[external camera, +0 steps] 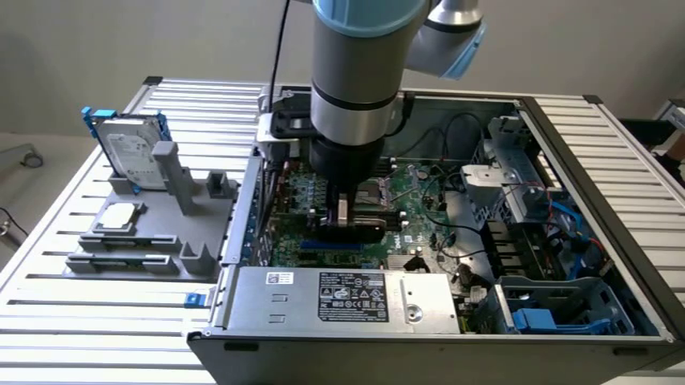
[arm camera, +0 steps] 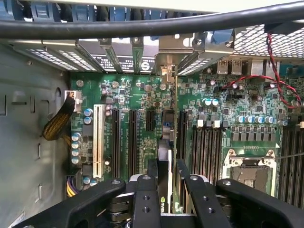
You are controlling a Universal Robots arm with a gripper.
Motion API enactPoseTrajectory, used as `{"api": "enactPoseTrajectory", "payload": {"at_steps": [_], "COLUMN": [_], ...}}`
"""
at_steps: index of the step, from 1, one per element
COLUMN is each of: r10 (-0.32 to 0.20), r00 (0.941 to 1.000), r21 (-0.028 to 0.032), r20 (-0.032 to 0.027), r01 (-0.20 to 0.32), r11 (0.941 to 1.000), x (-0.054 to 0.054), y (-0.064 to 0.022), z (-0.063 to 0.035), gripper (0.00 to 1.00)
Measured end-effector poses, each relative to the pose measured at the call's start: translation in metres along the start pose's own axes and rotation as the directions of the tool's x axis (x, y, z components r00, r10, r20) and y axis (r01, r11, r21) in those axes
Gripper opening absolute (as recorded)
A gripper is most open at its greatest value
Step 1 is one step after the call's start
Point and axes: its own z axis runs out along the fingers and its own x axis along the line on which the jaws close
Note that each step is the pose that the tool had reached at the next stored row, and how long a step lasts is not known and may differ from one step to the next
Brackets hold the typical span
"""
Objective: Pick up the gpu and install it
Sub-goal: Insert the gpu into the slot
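The gpu [external camera: 360,233] stands on edge inside the open computer case [external camera: 599,152], low over the green motherboard [external camera: 418,192]. My gripper [external camera: 345,210] reaches straight down into the case and is shut on the card's upper edge. In the wrist view the gpu [arm camera: 166,130] runs edge-on away from the black fingers [arm camera: 152,171]. It lies in line with the black expansion slots [arm camera: 133,142], and its silver bracket [arm camera: 166,71] sits at the case's rear slot openings. Whether its connector is in a slot is hidden by the card itself.
A grey fixture [external camera: 160,233] at the exterior view's left holds a hard drive in a blue frame [external camera: 131,148] and a small silver chip [external camera: 120,212]. The power supply [external camera: 342,297] and a drive cage [external camera: 557,309] fill the case's near side. An open CPU socket [arm camera: 249,171] lies beside the slots.
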Motion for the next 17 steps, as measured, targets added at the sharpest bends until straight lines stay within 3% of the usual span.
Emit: {"api": "enactPoseTrajectory", "payload": {"at_steps": [17], "r10": [0.000], "r00": [1.0000], "r21": [-0.0074], "r20": [-0.0002], "r01": [0.000], "r11": [1.0000], "x": [0.0009], "y": [0.0008], "z": [0.0057], "gripper": [0.26]}}
